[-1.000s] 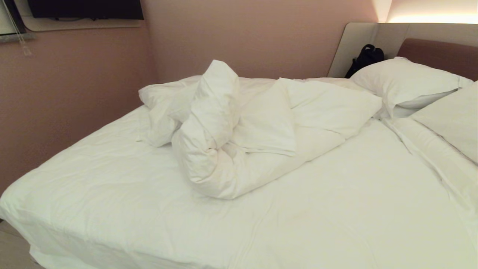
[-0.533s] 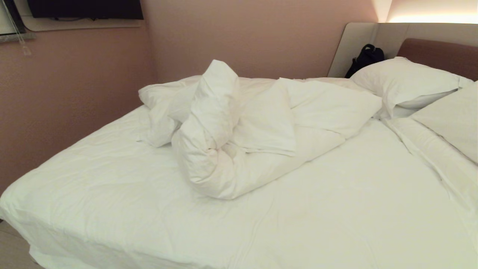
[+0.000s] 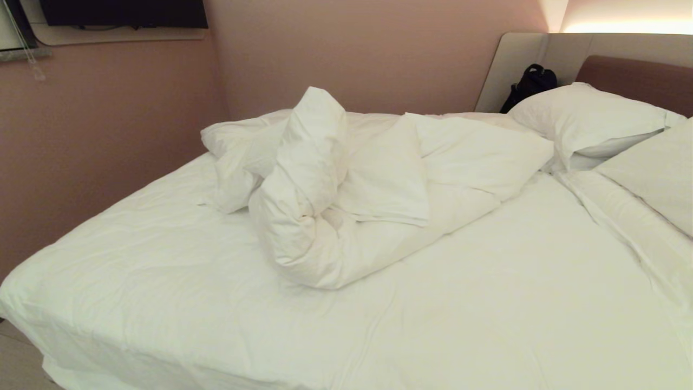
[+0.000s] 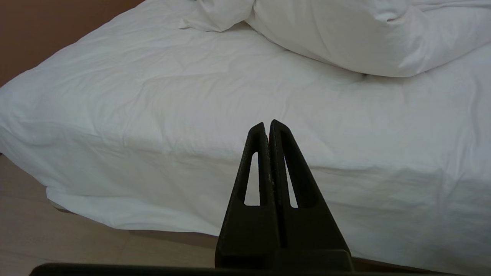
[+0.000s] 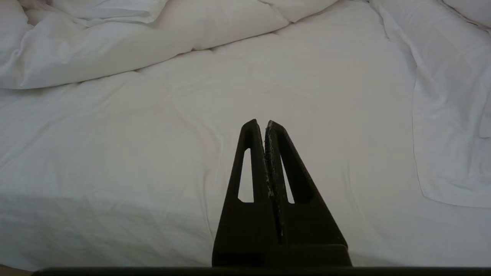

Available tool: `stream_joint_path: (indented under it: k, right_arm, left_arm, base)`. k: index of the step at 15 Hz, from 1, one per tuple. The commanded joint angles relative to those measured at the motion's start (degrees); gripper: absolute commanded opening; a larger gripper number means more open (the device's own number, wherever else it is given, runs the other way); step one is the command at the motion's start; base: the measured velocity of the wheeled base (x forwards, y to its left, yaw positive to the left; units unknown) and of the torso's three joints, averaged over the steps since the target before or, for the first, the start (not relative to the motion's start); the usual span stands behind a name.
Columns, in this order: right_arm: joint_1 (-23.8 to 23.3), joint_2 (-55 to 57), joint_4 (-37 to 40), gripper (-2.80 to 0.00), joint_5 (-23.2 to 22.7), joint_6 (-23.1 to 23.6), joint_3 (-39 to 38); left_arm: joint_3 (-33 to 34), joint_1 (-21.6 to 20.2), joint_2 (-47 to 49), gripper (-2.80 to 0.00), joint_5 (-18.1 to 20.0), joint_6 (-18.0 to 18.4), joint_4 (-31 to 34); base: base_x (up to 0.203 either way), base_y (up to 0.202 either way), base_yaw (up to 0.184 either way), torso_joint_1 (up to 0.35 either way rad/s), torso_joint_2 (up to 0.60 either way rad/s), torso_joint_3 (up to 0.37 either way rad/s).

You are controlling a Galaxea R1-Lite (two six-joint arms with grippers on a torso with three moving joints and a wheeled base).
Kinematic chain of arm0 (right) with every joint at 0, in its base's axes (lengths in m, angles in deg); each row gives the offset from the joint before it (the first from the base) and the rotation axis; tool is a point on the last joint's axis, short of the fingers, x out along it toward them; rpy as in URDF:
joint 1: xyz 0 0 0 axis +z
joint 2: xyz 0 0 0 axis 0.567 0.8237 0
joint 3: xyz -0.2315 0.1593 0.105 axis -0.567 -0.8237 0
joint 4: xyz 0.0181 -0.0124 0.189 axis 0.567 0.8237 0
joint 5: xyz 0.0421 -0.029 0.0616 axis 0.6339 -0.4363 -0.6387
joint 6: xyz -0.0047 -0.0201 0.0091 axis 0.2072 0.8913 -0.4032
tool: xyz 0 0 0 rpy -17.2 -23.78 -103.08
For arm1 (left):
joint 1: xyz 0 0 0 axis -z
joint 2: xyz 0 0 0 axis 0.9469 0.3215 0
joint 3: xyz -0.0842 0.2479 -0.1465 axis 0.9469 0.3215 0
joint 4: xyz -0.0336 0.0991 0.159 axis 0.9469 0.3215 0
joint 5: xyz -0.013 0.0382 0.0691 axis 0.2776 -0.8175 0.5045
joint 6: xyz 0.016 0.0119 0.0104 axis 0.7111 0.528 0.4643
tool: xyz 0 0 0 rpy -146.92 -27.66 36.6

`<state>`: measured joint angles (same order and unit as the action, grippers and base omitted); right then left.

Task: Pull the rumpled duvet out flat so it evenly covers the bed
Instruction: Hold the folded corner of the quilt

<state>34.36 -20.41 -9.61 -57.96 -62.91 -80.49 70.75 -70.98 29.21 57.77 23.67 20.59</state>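
Head view. The bed (image 3: 162, 303) fills most of the frame, its white surface creased but lying flat across the lower half. The duvet (image 3: 346, 184) is heaped in the upper centre, one fold standing up like a peak, the rest slumped toward the right. Two pillows (image 3: 587, 122) lie at the upper right against the headboard (image 3: 639, 76) (beige panel behind, brown pad in front). A dark bag (image 3: 530, 84) leans at the panel's edge, just beside the farther pillow. Pink wall (image 3: 108, 124) at left; a dark screen (image 3: 124, 12) at the upper left corner. Neither arm shows here.

Left wrist view. The left gripper (image 4: 268, 124) sits in the lower centre of the frame, its two black fingers pressed together, nothing between them. It hangs short of the bed's side edge, above a strip of pale floor (image 4: 57, 237) at the lower left. The duvet's rounded bulk is at the upper right.

Right wrist view. The right gripper (image 5: 262, 123) is lower centre, fingers likewise clamped tip to tip and empty. Flat white bedding lies beyond it; the duvet's folds run along the upper left, a loose white flap of cloth (image 5: 448, 115) down the right side.
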Motion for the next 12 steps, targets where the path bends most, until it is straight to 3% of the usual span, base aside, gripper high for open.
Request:
stream_joint_path:
  k: [1, 12]
  right_arm:
    - [0.01, 0.01, -0.01, -2.80, 0.00, 0.05, 0.00]
    - [0.01, 0.01, -0.01, -2.80, 0.00, 0.06, 0.00]
  left_arm:
    - [0.00, 0.00, 0.02, -2.80, -0.01, 0.02, 0.00]
    - [0.00, 0.00, 0.02, -2.80, -0.04, 0.02, 0.00]
  base:
    - [0.000, 0.000, 0.000, 0.000, 0.00, 0.000]
    - [0.000, 0.000, 0.000, 0.000, 0.00, 0.000]
